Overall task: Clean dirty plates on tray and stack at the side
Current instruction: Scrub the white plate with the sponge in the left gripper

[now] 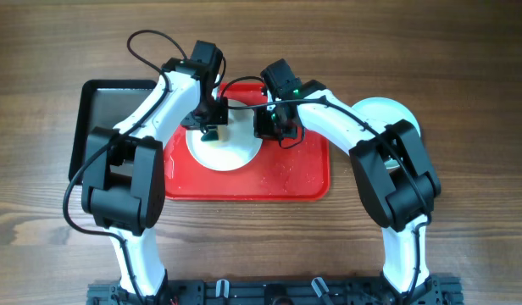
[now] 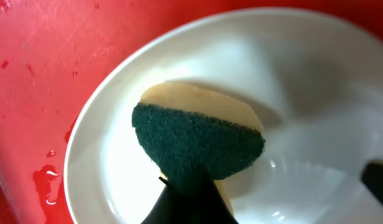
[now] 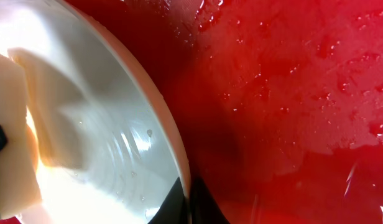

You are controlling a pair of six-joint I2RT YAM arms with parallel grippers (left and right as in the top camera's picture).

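Note:
A white plate (image 1: 231, 154) lies on the left half of the red tray (image 1: 286, 180). My left gripper (image 1: 212, 127) is over the plate and is shut on a green-and-yellow sponge (image 2: 198, 140), which presses on the plate's inside (image 2: 303, 93). My right gripper (image 1: 268, 127) is shut on the plate's right rim (image 3: 179, 155), one finger inside and one outside (image 3: 190, 205). The sponge's yellow side shows at the left of the right wrist view (image 3: 14, 124). A pale turquoise plate (image 1: 384, 112) sits on the table right of the tray, partly hidden by the right arm.
A smaller black tray (image 1: 104, 110) lies against the red tray's left side, under the left arm. The red tray's floor is wet with droplets (image 3: 291, 93) and small pools (image 2: 45, 180). Bare wooden table (image 1: 464, 102) surrounds everything.

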